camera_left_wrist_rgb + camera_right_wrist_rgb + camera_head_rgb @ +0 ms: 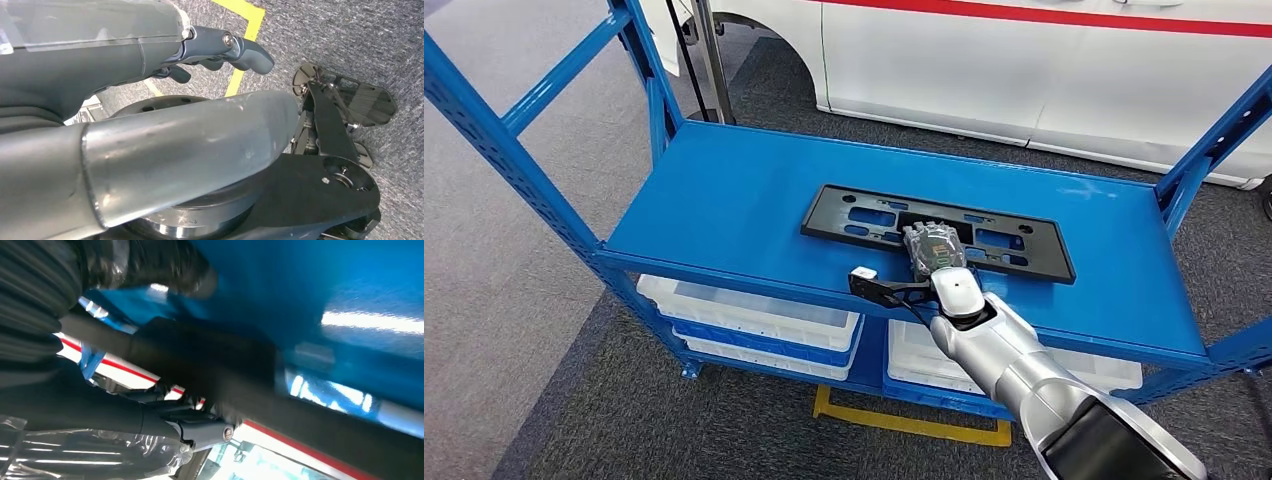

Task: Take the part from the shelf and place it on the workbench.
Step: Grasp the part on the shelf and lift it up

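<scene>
The part [864,215] is a flat black rectangular plate with cut-outs, held just above the blue shelf top [744,190] towards its right half. My right hand [934,247] reaches in from below and rests over the middle of the plate's near edge, its fingers laid on the plate. In the blurred right wrist view the dark part [210,360] runs between the thumb [165,265] and the fingers [200,425]; whether they grip it is unclear. My left hand [215,57] hangs by my side above the floor, holding nothing, with the thumb held away from the fingers.
The blue rack's uprights [484,120] stand at each corner. White bins [744,315] sit on the lower shelf. A white vehicle with a red stripe [1044,70] stands close behind the rack. Grey carpet with a yellow line [904,425] lies in front.
</scene>
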Available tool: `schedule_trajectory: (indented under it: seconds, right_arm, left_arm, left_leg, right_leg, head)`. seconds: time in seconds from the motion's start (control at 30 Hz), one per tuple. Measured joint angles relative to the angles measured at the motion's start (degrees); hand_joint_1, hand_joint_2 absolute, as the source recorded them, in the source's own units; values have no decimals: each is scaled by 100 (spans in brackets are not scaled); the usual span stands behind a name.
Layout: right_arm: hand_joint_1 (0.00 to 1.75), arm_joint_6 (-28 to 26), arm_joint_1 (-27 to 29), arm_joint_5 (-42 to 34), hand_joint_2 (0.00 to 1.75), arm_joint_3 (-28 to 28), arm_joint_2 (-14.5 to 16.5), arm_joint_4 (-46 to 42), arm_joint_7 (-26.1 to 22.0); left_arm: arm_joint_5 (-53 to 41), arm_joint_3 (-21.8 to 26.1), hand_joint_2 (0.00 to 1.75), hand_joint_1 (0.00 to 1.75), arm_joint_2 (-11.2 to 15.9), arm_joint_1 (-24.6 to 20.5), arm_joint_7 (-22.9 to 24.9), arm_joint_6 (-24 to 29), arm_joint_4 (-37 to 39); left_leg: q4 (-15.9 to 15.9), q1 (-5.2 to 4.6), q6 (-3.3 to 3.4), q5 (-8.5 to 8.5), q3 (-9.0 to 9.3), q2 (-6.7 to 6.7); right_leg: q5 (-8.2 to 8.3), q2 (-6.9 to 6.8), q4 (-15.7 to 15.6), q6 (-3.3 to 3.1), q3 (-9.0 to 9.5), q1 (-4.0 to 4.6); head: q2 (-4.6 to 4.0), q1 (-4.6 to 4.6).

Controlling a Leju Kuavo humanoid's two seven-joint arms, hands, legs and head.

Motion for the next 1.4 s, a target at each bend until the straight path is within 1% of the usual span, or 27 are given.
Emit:
schedule_trajectory:
  seconds: [0.3,0.8,1.0,1.13,1.27,1.4]
  right_arm:
    - [169,34,14,-12,175,-61,22,-2,-109]
    - [169,-5,30,-12,175,-95,31,-2,-127]
    - [162,-7,31,-12,175,-95,31,-2,-127]
    - [166,-20,32,-13,175,-102,31,-2,-127]
    - [173,-43,40,-15,175,-130,31,-2,-140]
    - [173,-157,63,-17,175,-165,31,-3,-235]
  left_arm:
    - [0,0,0,0,0,-21,3,7,0]
    - [0,0,0,0,0,-25,9,-8,0]
    - [0,0,0,0,0,-25,9,-9,0]
    - [0,0,0,0,0,-26,9,-23,0]
    - [0,10,175,0,0,-26,3,-109,0]
    - [-2,106,175,0,-1,-22,-69,-269,0]
  left_leg:
    - [0,0,0,0,0,0]
    - [0,0,0,0,2,-1]
    - [0,0,0,0,2,-1]
    - [0,0,0,0,2,-1]
    - [0,0,0,0,2,-1]
    - [0,0,0,0,2,-1]
  right_leg:
    - [0,0,0,0,0,0]
    - [0,-1,0,0,2,0]
    - [0,-1,0,0,2,0]
    - [0,-1,0,0,2,0]
    - [0,-1,0,0,2,0]
    - [0,-1,0,0,2,0]
  head:
    - [0,1]
    - [0,0]
    - [0,0]
    - [0,0]
    - [0,0]
    - [0,0]
